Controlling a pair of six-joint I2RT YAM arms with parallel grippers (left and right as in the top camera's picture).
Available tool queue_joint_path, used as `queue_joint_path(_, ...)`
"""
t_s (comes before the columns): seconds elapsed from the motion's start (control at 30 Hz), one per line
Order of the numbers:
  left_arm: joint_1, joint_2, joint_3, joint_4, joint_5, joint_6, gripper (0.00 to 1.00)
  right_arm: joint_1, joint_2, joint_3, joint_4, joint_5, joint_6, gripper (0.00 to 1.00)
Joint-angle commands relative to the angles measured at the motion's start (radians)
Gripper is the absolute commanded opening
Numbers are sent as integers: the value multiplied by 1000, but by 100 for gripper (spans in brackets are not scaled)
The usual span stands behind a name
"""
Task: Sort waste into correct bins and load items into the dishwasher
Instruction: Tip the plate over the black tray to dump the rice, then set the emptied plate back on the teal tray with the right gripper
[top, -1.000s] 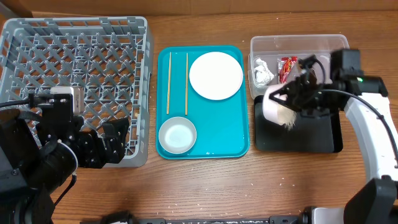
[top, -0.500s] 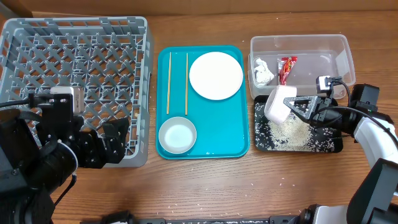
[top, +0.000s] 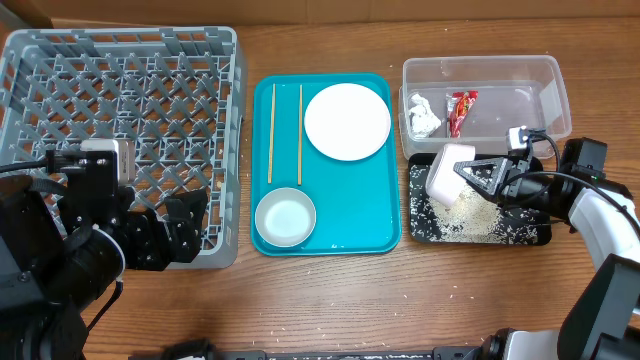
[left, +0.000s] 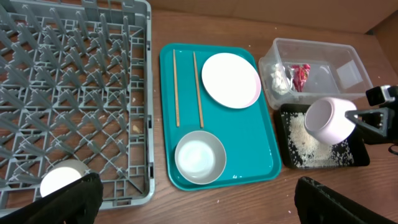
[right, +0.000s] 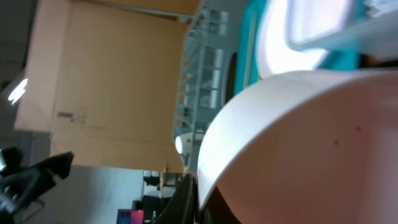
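Overhead: wood table (top: 330, 300) holds rack (top: 120, 36), teal tray (top: 350, 210), clear tub (top: 510, 62).

Foreground: small white cup (right: 298, 143), its pink-tinged curved wall blurred and filling the lower right.
Bottom edge: dark finger (right: 186, 200), seemingly touching the cup's rim.
Behind: grey plastic lattice rack (right: 205, 68), teal tray edge (right: 251, 31), round white plate (right: 281, 55).
Left: plain brown panel (right: 106, 81).

A teal tray (top: 350, 215) (left: 249, 146) with a raised rim and rounded corners lies flat near the middle of a brown wooden table (top: 400, 300) (left: 249, 202), its long sides running front to back. The table's grain runs left to right. In the right wrist view, a blurred tan panel (right: 106, 81), like cardboard, fills the upper left.
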Motion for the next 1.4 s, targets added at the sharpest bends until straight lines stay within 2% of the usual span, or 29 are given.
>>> queue_joint_path(0.0,-5,1,6,1,1,23,100,14,-8,5,-41,-193,-107,4)
queue_joint_path(0.03,-5,1,6,1,1,23,100,17,-9,6,-26,-145,-143,4)
queue_joint_path(0.07,-5,1,6,1,1,23,100,17,-8,6,7,-20,-71,4)
queue_joint_path(0.1,-5,1,6,1,1,23,100,17,-6,6,17,20,43,4)
queue_joint_path(0.13,-5,1,6,1,1,23,100,19,-8,6,6,-48,73,4)
queue_joint_path(0.17,-5,1,6,1,1,23,100,30,-18,8,-3,-108,58,4)
queue_joint_path(0.2,-5,1,6,2,1,23,100,55,-40,22,-8,-74,63,4)
queue_joint_path(0.3,-5,1,6,1,1,23,100,161,-106,116,-71,125,112,4)
queue_joint_path(0.33,-5,1,6,1,1,23,100,209,-122,159,-105,203,112,4)
queue_joint_path(0.43,-5,1,6,1,1,23,100,450,-143,360,-297,706,134,4)
queue_joint_path(0.57,-5,1,6,1,1,23,100,707,-135,391,-294,1047,213,4)
queue_joint_path(0.6,-5,1,6,1,1,23,100,855,-90,391,-285,1194,267,4)
queue_joint_path(0.73,-5,1,6,1,1,23,100,1030,46,391,-229,1344,334,4)
queue_joint_path(0.8,-5,1,6,1,1,23,100,1070,104,391,-189,1382,338,5)
queue_joint_path(0.83,-5,1,6,1,1,23,100,1082,121,391,-176,1374,336,9)
queue_joint_path(0.87,-5,1,6,1,1,23,100,1094,135,391,-168,1371,336,20)
queue_joint_path(0.9,-5,1,6,1,1,23,100,1107,146,391,-164,1373,331,37)
queue_joint_path(0.97,-5,1,6,1,1,23,100,1114,145,399,-167,1383,308,57)
queue_joint_path(1.0,-5,1,6,1,1,23,100,1114,143,413,-177,1383,305,61)
queue_joint_path(1.2,-5,1,6,1,1,23,100,1023,163,649,-262,1315,235,65)
queue_joint_path(1.3,-5,1,6,1,1,23,100,978,213,689,-203,1314,176,64)
queue_joint_path(1.37,-5,1,6,1,1,23,100,941,287,689,-97,1313,135,64)
